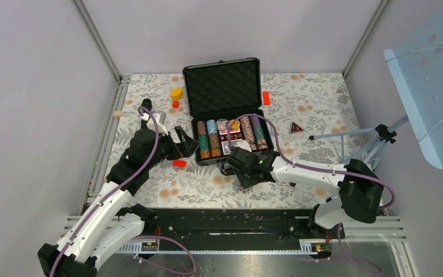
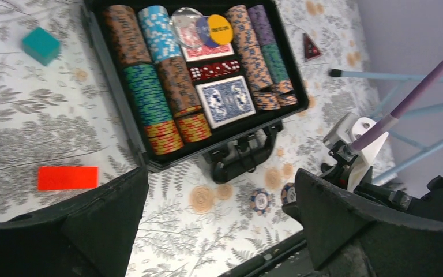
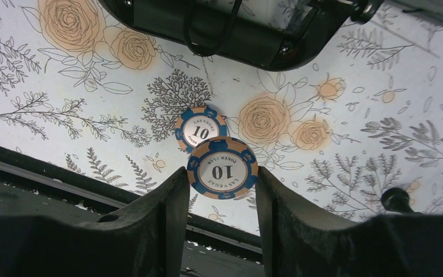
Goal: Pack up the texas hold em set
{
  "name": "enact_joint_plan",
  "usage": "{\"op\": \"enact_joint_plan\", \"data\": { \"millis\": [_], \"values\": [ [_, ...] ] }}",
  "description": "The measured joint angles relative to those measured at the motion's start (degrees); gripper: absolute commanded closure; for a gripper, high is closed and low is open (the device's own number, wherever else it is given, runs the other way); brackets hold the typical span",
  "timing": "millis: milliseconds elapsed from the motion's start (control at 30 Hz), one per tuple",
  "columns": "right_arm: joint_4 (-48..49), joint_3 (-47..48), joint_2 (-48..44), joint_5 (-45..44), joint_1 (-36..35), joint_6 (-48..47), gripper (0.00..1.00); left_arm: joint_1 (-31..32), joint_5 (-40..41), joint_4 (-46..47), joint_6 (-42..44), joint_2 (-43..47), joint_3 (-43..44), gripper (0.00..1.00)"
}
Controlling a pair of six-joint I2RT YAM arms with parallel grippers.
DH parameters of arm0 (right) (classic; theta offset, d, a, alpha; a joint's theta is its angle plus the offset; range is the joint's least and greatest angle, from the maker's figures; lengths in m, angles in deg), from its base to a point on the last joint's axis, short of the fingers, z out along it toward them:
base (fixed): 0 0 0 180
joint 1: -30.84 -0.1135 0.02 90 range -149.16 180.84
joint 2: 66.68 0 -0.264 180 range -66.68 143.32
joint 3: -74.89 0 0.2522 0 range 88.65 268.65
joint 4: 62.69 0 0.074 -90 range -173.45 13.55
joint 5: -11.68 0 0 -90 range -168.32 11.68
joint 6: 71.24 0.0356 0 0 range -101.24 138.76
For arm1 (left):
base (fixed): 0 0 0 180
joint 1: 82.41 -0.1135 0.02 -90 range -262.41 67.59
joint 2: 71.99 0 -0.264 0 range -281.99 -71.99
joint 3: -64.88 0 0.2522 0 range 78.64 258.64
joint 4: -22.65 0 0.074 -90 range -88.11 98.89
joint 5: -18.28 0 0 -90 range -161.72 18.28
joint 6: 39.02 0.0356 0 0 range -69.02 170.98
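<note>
The black case lies open at mid table, its foam-lined lid raised. Rows of striped chips and a blue card deck fill it. My right gripper hangs in front of the case handle, shut on a blue-and-orange "10" chip held by its rim above the cloth. A second "10" chip lies flat on the cloth below it. My left gripper stands open and holds nothing, at the case's left front corner.
A red block lies under my left gripper. A teal block, a yellow piece and a small red block lie left of the case, another red block right of the lid. A dark triangle and a tripod stand further right.
</note>
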Motion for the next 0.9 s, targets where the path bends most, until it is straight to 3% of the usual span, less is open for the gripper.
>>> {"op": "enact_joint_plan", "data": {
  "millis": [300, 667, 900],
  "values": [
    [-2.9, 2.1, -3.6, -0.8, 0.0, -5.4, 1.00, -0.5, -7.6, 10.6, -11.0, -1.5, -6.1, 0.09],
    [-7.6, 8.3, -9.1, 3.2, 0.0, -14.5, 1.00, -0.5, -18.6, 34.3, -30.5, -10.6, -17.1, 0.17],
    [-10.4, 12.9, -10.1, 5.2, 0.0, -19.6, 1.00, 4.7, -20.8, 45.2, -37.3, -15.8, -17.3, 0.18]
  ]
}}
